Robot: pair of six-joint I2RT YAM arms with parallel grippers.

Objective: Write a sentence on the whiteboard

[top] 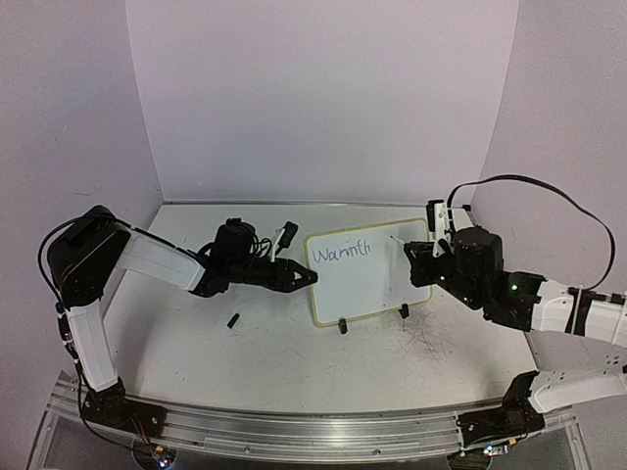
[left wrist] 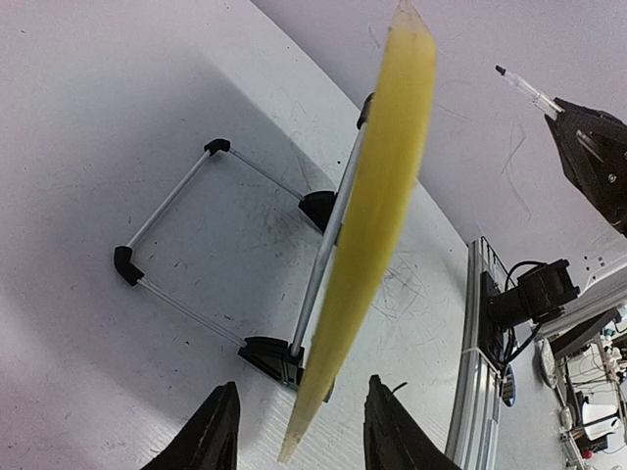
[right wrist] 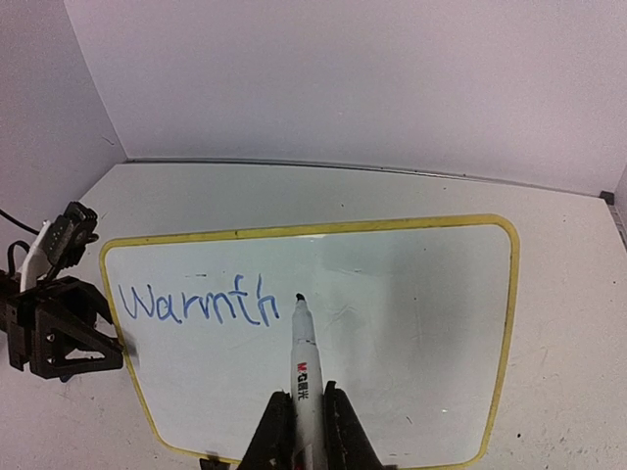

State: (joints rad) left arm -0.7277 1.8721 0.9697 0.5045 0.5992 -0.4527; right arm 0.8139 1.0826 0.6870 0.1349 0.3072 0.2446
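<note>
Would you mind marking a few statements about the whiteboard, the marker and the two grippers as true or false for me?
1. The writing on the whiteboard reads "Warmth". True.
2. The whiteboard lies flat on its back. False: it stands tilted on a wire stand.
3. The right gripper holds a marker with its tip bare. True.
4. The writing is red. False: it is blue.
5. The left gripper hangs far from the whiteboard. False: its fingers stand on either side of the yellow frame at the board's edge.
</note>
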